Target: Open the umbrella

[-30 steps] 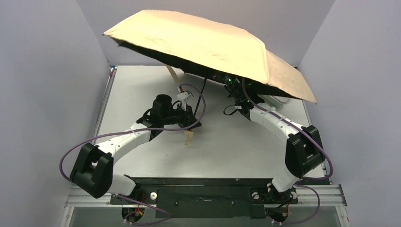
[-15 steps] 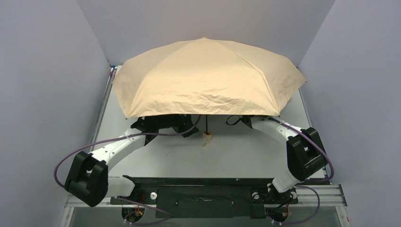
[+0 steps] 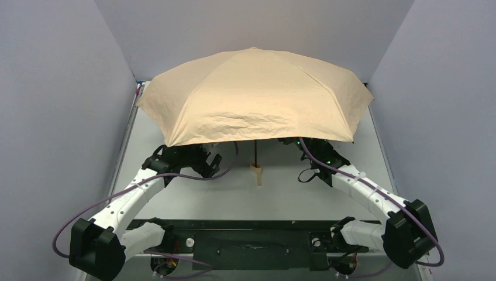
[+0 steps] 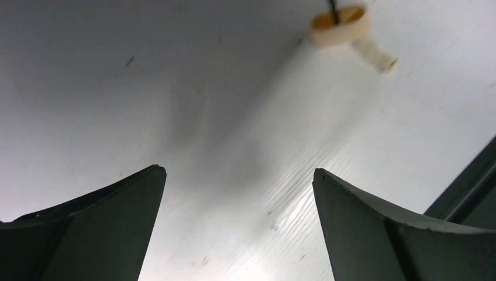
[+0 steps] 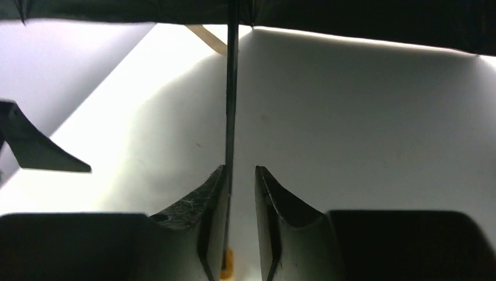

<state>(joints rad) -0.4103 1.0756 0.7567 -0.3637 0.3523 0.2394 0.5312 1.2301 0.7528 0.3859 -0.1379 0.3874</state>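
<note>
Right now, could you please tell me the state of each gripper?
Left gripper: open, empty.
Right gripper: slightly open just short of the umbrella shaft, not clamping it.

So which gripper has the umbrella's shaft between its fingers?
Neither gripper: the thin black shaft runs down just beyond the right one's narrow gap. The left gripper gapes wide over the table with nothing in it.

Pale grey bench (image 3: 193, 202), matte, flecked here and there with small dark specks. Just past centre, the tan umbrella handle (image 3: 255, 170) appears to rest on it, a short pale tab (image 3: 258, 180) trailing toward 6 o'clock.
</note>
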